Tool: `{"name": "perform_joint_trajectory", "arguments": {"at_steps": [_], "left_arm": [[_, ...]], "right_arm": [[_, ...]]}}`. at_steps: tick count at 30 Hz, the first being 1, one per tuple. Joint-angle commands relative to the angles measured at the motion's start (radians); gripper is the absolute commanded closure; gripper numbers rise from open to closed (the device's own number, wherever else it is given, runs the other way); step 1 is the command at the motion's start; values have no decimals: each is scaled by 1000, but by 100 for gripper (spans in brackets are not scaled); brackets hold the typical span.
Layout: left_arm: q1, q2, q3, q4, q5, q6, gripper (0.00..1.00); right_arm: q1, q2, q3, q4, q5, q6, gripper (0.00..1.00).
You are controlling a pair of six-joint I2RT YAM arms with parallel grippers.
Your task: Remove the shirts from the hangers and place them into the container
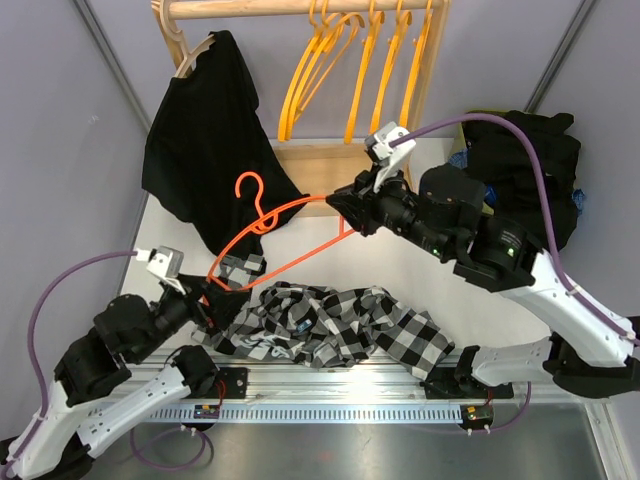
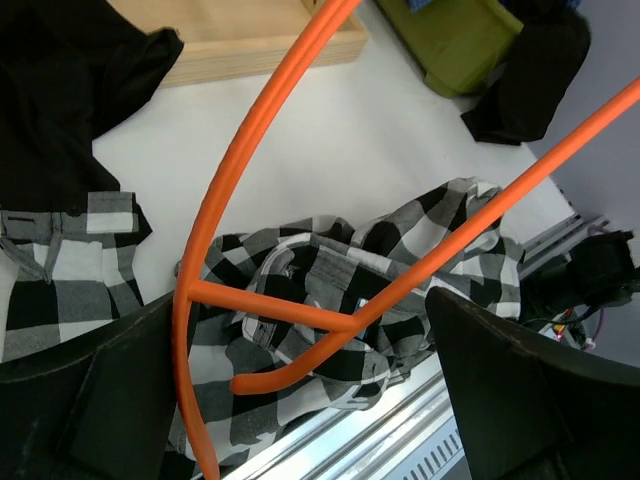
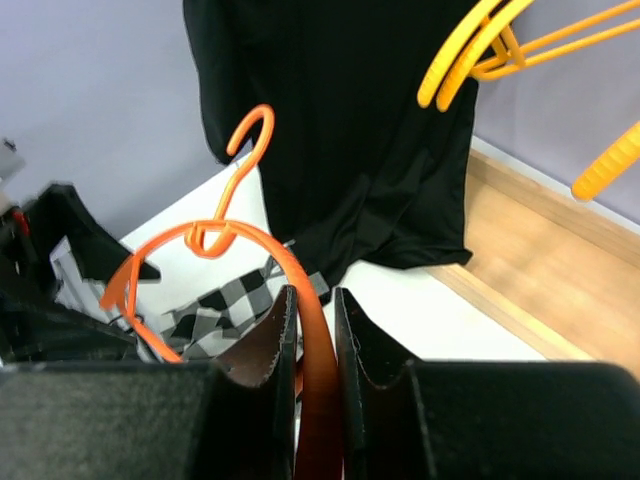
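Observation:
My right gripper [image 1: 341, 206] [image 3: 312, 330] is shut on one arm of a bare red-orange hanger [image 1: 268, 226] [image 3: 190, 240] and holds it over the table. My left gripper [image 1: 231, 284] [image 2: 320, 400] stands wide open around the hanger's other end [image 2: 262, 120], and I see no contact. Under the hanger a black-and-white checked shirt [image 1: 345, 325] [image 2: 300, 285] lies crumpled on the table. A black shirt [image 1: 205, 140] [image 3: 340, 120] hangs at the rack's left end. The olive-green container [image 2: 455, 40] at the far right holds a heap of black shirts [image 1: 525, 155].
Several yellow-orange hangers [image 1: 355, 70] [image 3: 470, 50] hang bare on the wooden rack's rod [image 1: 300, 8]. The rack's wooden base [image 1: 310, 165] [image 2: 260, 40] lies behind the hanger. A metal rail [image 1: 330, 385] runs along the near table edge.

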Motion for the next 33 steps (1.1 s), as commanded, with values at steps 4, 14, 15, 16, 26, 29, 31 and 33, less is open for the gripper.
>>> {"name": "perform_joint_trajectory", "arguments": {"at_steps": [4,14,15,16,26,29,31,33], "left_arm": [[-9,-29,120,212,10,17,1],[-9,18,130,459,-185,40,1],[-9,26,133,429,-180,20,1],[-9,45,138,398,-173,3,1],[-9,-52,-72,91,-68,-187,1],[-9,-79,-97,70,-55,-209,1],[-9,-76,-107,71,-35,-212,1],[-9,-68,-121,71,-30,-212,1]], "right_arm": [[-3,-133,-70,-124,-17,25,100],[-3,-271,-188,-224,-58,78,100],[-3,-290,-183,-221,-40,77,100],[-3,-298,-169,-210,-37,62,100],[-3,-181,25,-13,70,-84,100],[-3,-124,68,90,122,-135,100],[-3,-75,93,150,155,-155,100],[-1,-23,110,246,228,-195,100]]}}
